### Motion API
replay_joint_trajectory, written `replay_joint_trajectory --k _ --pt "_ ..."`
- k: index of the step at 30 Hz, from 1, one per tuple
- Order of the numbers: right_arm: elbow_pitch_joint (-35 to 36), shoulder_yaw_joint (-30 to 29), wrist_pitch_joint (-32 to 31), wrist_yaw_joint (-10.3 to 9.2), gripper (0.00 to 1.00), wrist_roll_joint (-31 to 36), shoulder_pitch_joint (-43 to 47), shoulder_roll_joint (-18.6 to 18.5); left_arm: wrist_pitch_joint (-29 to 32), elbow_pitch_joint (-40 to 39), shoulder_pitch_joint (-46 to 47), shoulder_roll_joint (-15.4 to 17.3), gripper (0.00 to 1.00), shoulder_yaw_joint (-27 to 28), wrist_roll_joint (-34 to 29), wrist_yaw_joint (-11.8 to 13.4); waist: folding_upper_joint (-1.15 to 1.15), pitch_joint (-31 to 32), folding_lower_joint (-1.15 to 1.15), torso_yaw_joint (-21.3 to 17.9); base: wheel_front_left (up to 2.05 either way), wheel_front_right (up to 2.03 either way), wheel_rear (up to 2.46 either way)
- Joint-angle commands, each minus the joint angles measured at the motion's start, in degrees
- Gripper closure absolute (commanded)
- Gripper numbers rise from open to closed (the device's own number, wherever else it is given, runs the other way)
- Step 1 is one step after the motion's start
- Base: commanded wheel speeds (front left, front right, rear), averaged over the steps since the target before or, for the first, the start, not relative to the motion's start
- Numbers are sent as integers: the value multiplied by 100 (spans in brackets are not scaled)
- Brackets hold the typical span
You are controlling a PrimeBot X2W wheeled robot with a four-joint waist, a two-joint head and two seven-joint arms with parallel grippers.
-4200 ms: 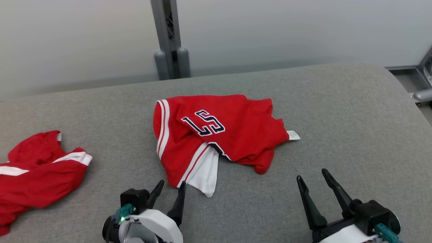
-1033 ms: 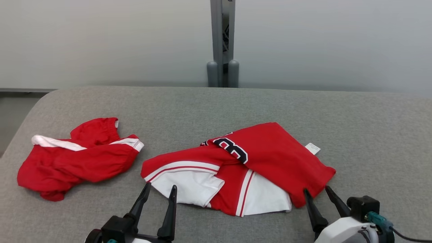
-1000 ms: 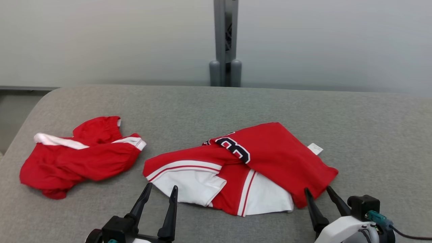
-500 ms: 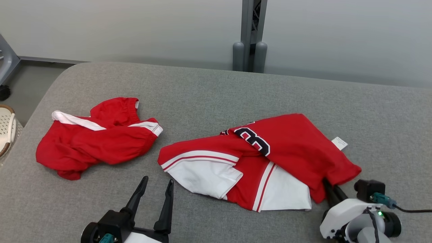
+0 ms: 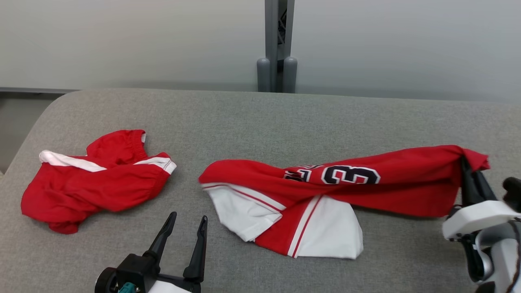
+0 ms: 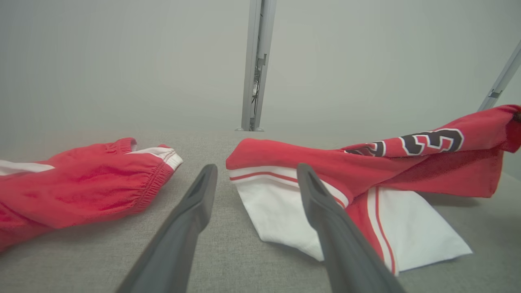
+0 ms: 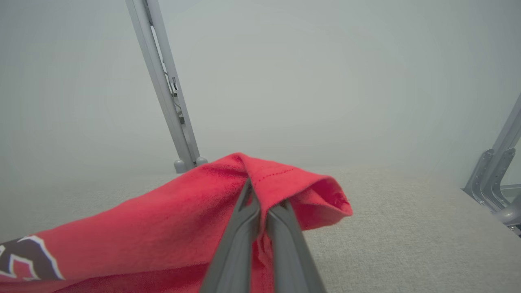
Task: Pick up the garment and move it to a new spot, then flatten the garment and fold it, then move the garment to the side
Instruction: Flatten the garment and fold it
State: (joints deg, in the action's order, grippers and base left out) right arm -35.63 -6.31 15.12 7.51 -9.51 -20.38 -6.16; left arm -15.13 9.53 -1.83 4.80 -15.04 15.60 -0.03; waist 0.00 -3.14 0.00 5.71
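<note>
While your right gripper [image 5: 465,165] pinches one raised corner of the red-and-white numbered jersey [image 5: 407,183] — its rest trailing on the grey padded table [image 5: 260,122], left gripper [image 5: 188,216] empty, fingers spread — that thin hold could slip if you tug.

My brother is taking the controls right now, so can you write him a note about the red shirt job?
Right pincer: shut on a corner of the shirt, holding that end up off the table.
Left pincer: open, empty, raised near the shirt's white part.
Shirt: one end raised, the rest bunched on the table. Red shorts lie apart at the left.
Done: shirt gripped.
To do: move it, flatten, fold, put aside.
</note>
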Motion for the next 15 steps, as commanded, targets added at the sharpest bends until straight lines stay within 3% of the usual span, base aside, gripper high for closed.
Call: replay_joint_trajectory --k 1,5,9,15 --pt "131 -133 0 -4 100 10 129 -87 -5 5 -29 4 0 38 -70 -52 0 62 0 -60 0 0 0" --pt "508 -366 -75 -4 100 -69 226 -190 -5 -6 -112 -25 0 102 -118 -84 0 124 0 -141 0 0 0" --pt "726 -480 -532 -4 100 -56 130 -111 -5 -18 -118 -50 0 161 -163 -130 0 115 0 -238 0 0 0" --pt "-410 -646 -1131 -3 100 466 -647 -186 -5 65 106 -79 0 61 -273 -282 0 -41 0 -150 0 0 0"
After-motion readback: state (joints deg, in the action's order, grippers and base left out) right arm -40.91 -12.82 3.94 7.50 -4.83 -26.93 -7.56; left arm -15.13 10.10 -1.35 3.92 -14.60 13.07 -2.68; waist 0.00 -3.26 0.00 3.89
